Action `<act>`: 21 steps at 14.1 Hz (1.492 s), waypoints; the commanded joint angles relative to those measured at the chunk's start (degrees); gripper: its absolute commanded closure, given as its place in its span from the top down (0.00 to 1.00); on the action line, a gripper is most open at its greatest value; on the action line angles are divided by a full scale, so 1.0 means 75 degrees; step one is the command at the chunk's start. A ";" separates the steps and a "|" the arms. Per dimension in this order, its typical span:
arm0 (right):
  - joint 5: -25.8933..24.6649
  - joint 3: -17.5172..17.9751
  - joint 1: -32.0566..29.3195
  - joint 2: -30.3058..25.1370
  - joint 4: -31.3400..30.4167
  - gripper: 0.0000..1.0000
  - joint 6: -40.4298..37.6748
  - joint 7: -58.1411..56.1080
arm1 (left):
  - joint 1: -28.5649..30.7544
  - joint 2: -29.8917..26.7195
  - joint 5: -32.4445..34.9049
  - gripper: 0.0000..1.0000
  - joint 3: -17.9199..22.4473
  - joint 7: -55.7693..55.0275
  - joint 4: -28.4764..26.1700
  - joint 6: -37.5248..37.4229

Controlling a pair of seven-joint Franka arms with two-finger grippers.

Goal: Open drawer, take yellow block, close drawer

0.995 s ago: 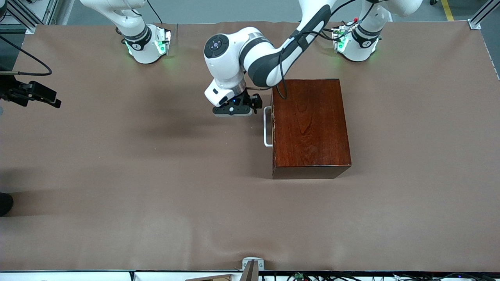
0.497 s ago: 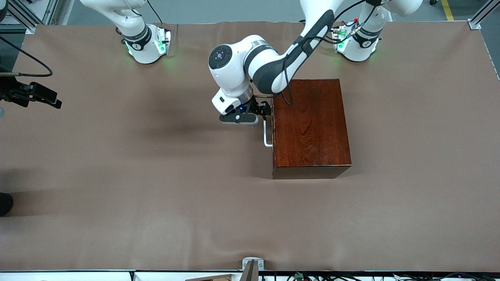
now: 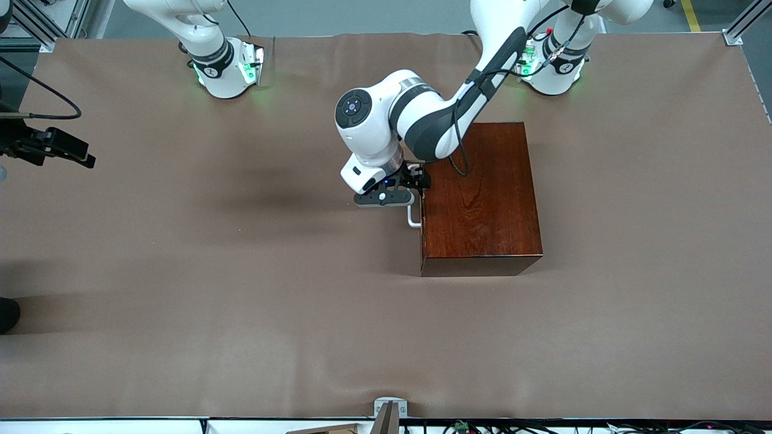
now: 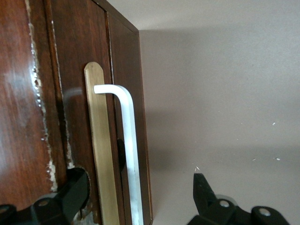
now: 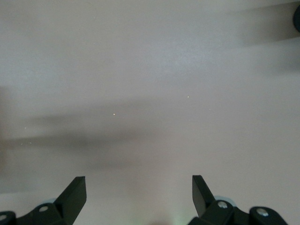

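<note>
1. The wooden box (image 3: 479, 196) is seen on the table (image 3: 241, 301), toward the left arm's end; its drawer (image 4: 101, 154) is shut flush.
2. The left gripper (image 3: 405, 184) is held over the white handle (image 4: 131, 154), fingers (image 4: 70, 192) spread wide, one on either side of the bar, not clamped.
3. The right gripper (image 5: 139, 199) waits over bare table near the edge of the front view, fingers apart, nothing held.
4. The yellow block is not seen.

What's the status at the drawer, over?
Left gripper open, fingers straddling the white handle. Right gripper open, waiting over bare table. Drawer shut; yellow block unseen. Nothing in the way.
</note>
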 commanded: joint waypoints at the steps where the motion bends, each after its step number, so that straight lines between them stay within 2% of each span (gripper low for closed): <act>1: 0.0006 0.0036 -0.0075 0.0098 0.0165 1.00 -0.0056 0.0061 | -0.0027 0.0236 0.0098 1.00 0.0001 -0.0249 0.0221 0.0001; 4: 0.0006 0.0036 -0.0075 0.0098 0.0165 1.00 -0.0056 0.0061 | -0.0132 0.0306 0.0063 1.00 -0.0034 -0.0682 0.0221 0.0388; 15: -0.0018 0.0036 -0.0075 0.0098 0.0165 1.00 -0.0056 0.0061 | -0.0156 0.0576 0.0051 1.00 -0.0092 -0.0800 0.0209 0.0459; 21: -0.0018 0.0036 -0.0075 0.0098 0.0165 1.00 -0.0056 0.0061 | -0.0273 0.0587 -0.0101 1.00 -0.0116 -0.0976 0.0244 0.1137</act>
